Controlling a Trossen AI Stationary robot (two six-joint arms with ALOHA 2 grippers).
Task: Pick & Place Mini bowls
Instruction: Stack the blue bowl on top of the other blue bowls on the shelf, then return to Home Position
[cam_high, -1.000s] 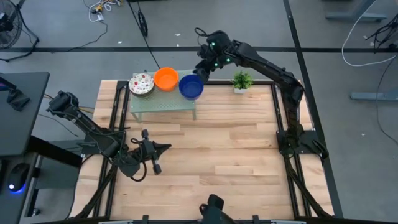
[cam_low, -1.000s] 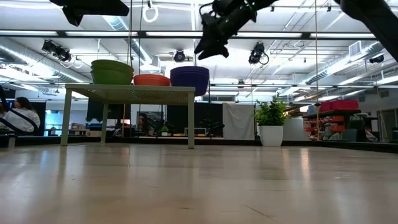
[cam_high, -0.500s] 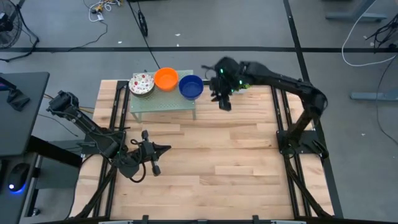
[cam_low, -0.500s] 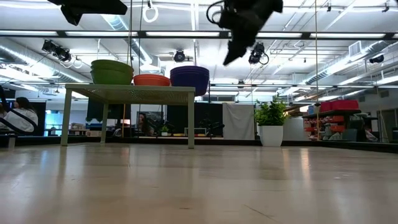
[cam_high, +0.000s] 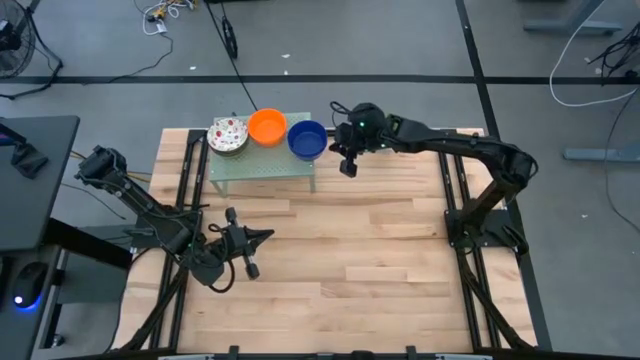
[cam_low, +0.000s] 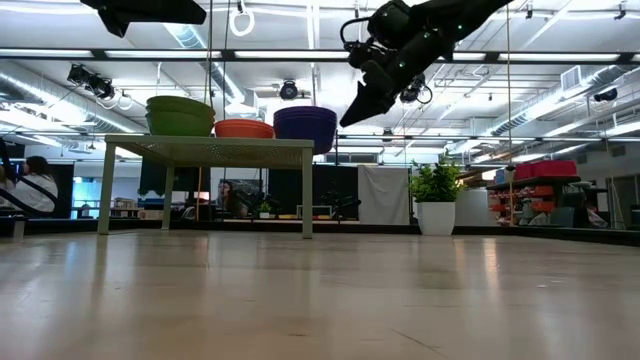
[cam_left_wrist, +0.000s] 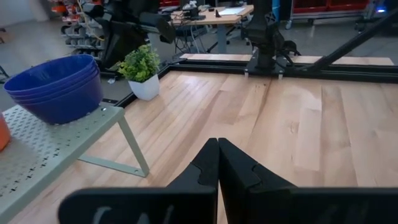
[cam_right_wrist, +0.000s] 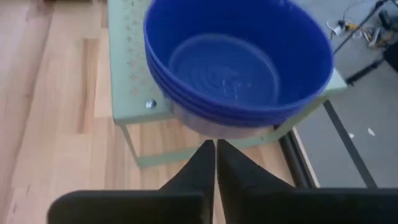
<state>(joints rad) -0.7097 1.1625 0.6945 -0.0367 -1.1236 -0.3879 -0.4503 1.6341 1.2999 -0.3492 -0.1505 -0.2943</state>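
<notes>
Looks like I haven't moved any bowl yet: my right pincer (cam_high: 346, 165) hangs clenched and empty just beside the blue bowl stack (cam_high: 307, 139), the orange bowls (cam_high: 267, 126) and speckled bowls (cam_high: 228, 134) sit farther along the little green stand (cam_high: 262, 166), my left pincer (cam_high: 263, 237) waits clenched, well apart.

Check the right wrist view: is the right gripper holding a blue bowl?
No. The right gripper is shut and empty, short of the stack of blue bowls, which sits on the small green stand.
</notes>
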